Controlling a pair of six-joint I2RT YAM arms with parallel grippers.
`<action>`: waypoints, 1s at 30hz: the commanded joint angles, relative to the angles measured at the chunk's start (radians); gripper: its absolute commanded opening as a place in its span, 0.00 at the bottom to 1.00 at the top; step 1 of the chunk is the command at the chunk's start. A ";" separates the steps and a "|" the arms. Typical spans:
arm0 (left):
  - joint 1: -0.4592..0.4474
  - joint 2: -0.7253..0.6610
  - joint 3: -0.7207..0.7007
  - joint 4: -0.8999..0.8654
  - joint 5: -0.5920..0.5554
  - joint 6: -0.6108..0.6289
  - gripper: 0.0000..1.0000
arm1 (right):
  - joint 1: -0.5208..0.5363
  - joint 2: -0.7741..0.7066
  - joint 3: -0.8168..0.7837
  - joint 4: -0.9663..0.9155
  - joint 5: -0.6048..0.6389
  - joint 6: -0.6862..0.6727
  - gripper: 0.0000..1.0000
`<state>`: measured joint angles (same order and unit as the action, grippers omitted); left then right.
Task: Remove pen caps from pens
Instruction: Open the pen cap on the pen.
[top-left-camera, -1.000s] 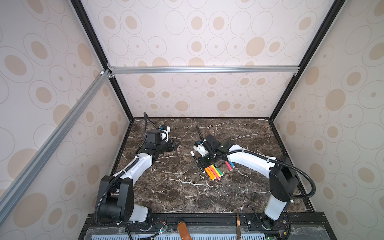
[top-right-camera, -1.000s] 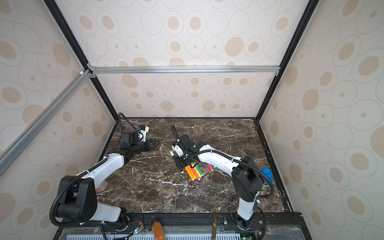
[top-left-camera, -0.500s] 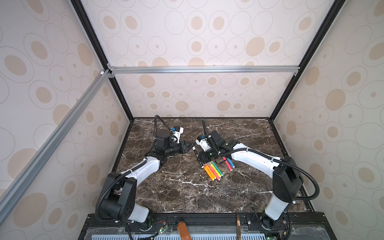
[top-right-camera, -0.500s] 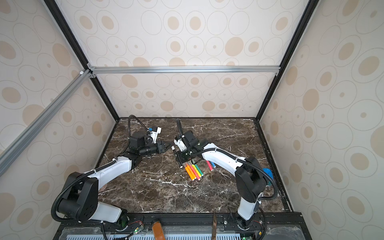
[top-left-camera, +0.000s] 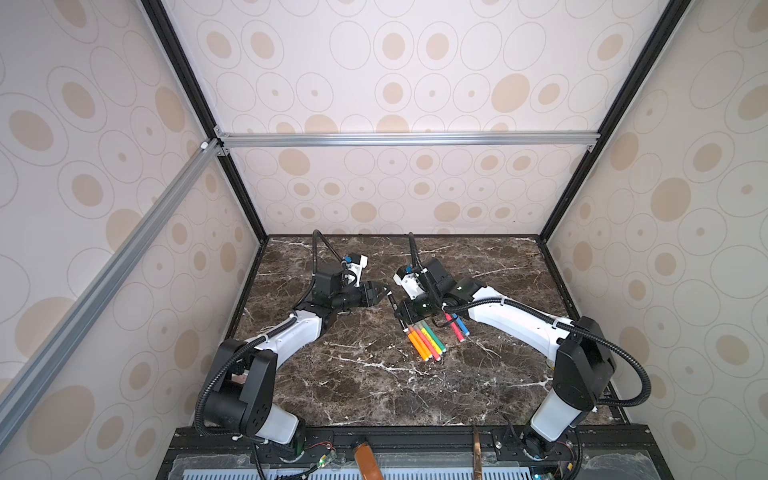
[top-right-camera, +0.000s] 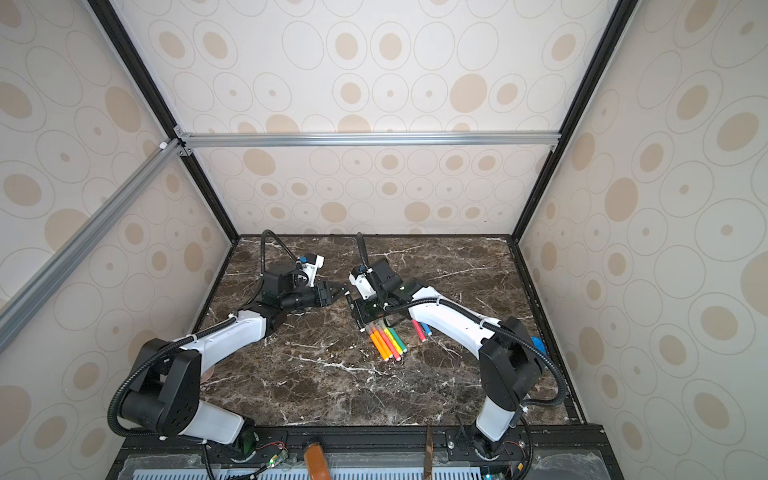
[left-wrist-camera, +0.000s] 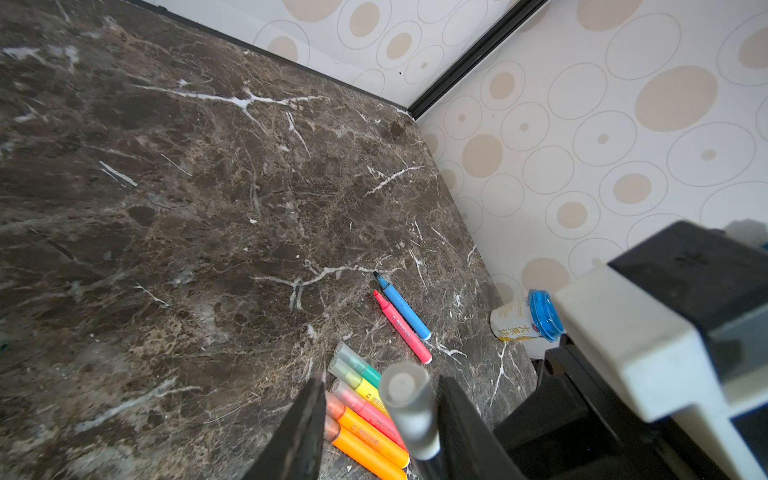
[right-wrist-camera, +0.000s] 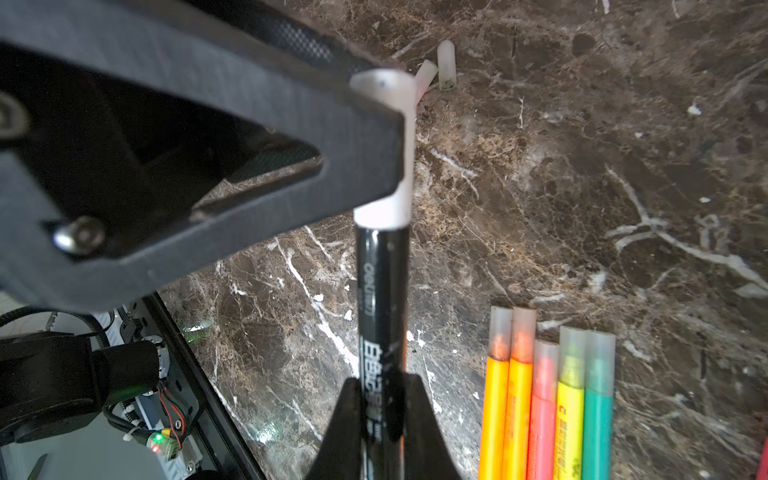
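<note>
Left claw (left-wrist-camera: 382, 380): standing spread, its fingers (left-wrist-camera: 463, 432) flanking the cap (left-wrist-camera: 409, 411), a clear gap showing on one side.
Right claw (right-wrist-camera: 383, 388): pinching the black pen (right-wrist-camera: 380, 291) by its barrel.
Cap: sitting on the black pen's end, between the left claw's fingers.
Capped pens (right-wrist-camera: 548, 399): five lying together on the table (right-wrist-camera: 582, 187).

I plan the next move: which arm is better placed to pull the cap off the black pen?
Left. The left claw straddles the cap; the right claw grips the black pen.
</note>
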<state>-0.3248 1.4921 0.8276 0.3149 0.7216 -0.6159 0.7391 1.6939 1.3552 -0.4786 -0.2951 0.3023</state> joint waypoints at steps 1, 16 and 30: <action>-0.015 0.014 0.046 0.028 0.015 -0.008 0.42 | -0.003 -0.019 -0.007 0.014 -0.011 0.003 0.00; -0.027 0.037 0.059 0.049 0.032 -0.016 0.19 | -0.005 -0.008 -0.004 0.018 -0.016 -0.001 0.00; -0.031 0.031 0.054 0.073 0.044 -0.030 0.00 | -0.017 -0.009 -0.068 0.134 -0.050 0.036 0.40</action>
<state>-0.3500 1.5200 0.8646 0.3630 0.7605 -0.6476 0.7300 1.6966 1.3251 -0.4126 -0.3168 0.3210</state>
